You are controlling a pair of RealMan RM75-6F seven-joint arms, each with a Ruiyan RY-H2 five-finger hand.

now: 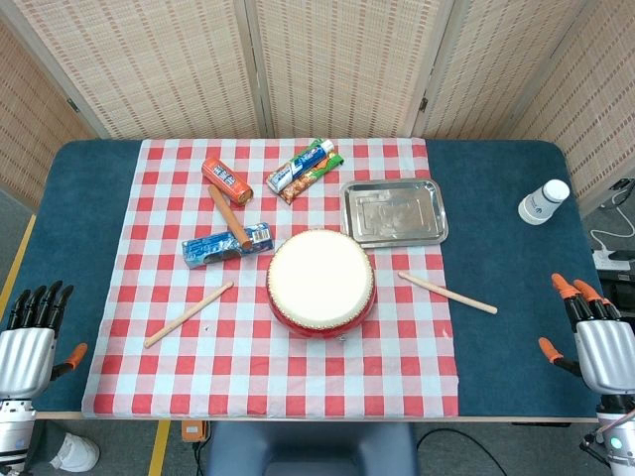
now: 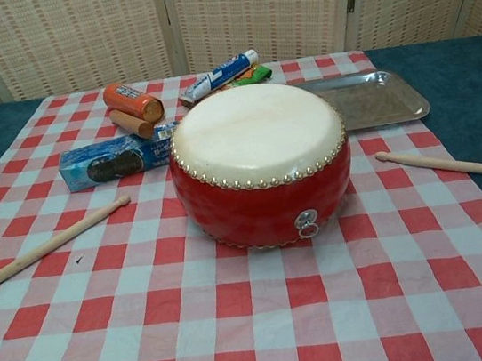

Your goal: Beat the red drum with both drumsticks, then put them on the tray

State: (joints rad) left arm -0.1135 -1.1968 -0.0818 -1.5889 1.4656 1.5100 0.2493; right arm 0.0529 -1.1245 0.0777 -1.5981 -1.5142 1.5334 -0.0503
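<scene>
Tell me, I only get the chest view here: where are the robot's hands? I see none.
Observer: Both are low at the near table edge. The left hand is off the cloth's left side, fingers apart, holding nothing.
Operator: And the other one?
Observer: The right hand is at the far right, also empty, well clear of the right drumstick.
Operator: Is anything on the table that I cannot see?
Observer: A white bottle lies on the blue table cover, right of the tray.
</scene>
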